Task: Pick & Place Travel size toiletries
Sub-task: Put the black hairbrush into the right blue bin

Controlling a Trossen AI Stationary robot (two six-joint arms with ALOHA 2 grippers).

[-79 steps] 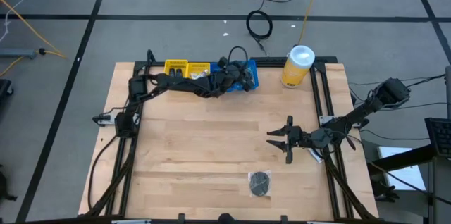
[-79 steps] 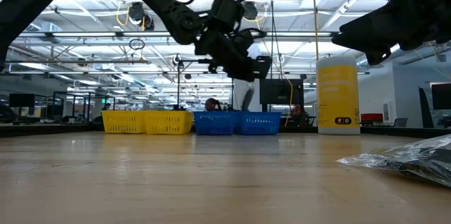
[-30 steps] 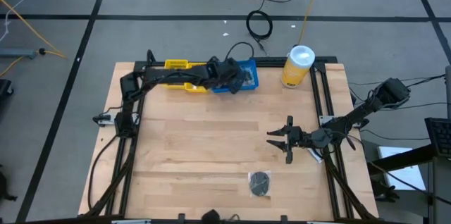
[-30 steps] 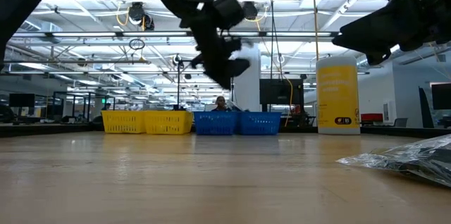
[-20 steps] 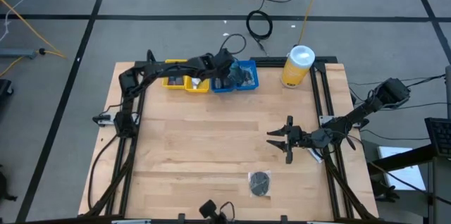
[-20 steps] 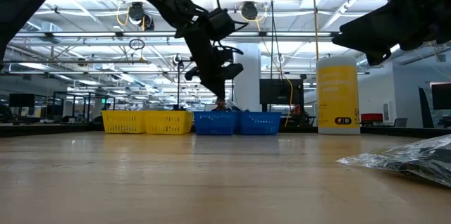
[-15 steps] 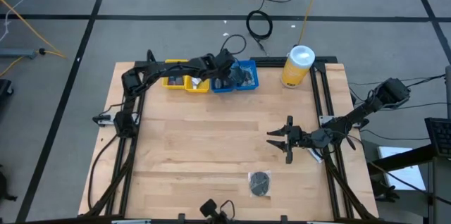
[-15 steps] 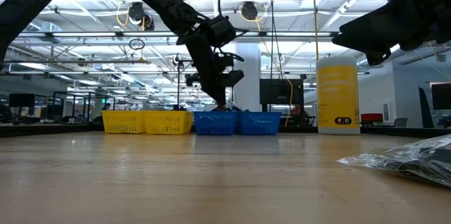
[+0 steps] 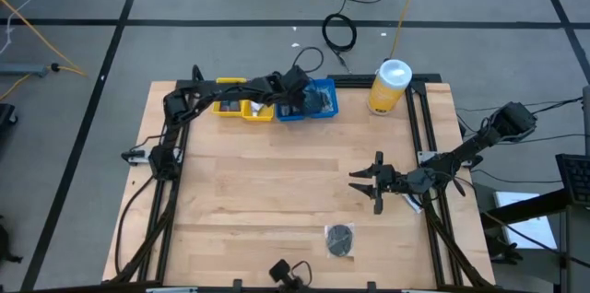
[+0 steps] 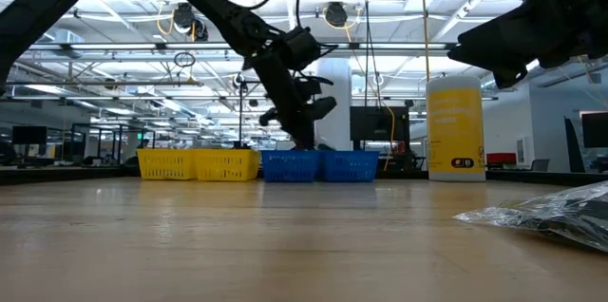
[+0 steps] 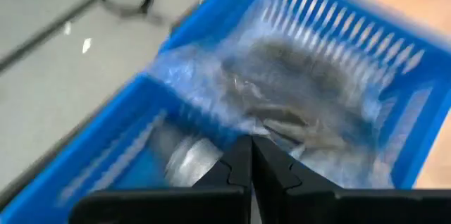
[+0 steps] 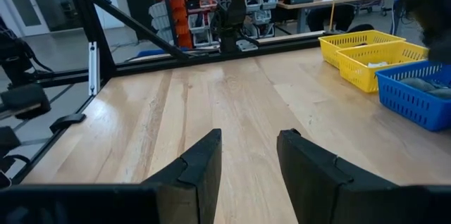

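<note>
The left arm reaches from its base at the surface's left edge across the far side, elbow bent, wrist angled downward. Its left hand (image 9: 297,101) points down at the far edge, its 2 fingers (image 11: 239,164) pressed together with no gap between them. The right arm comes in from the right side and stretches low over the surface toward the middle, nearly level. Its right hand (image 9: 369,182) hangs above the wood, its 2 fingers (image 12: 199,162) set partly apart with nothing between them.
</note>
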